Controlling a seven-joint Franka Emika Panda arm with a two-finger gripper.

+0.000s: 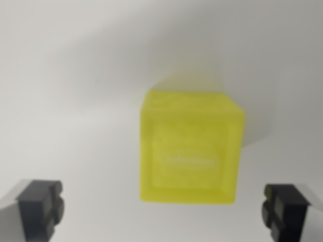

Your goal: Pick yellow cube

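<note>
In the wrist view the yellow cube (189, 147) sits on the plain white surface (70, 101), between the two black fingertips (41, 206) but nearer the wrist view's right one, and the gripper (162, 209) stands wide apart with nothing held. To grasp well, I judge it should shift toward the wrist view's right until the cube is centred, descend, then close squarely on opposite faces. Pale embossed lettering crosses the cube's face, too blurred to read.
</note>
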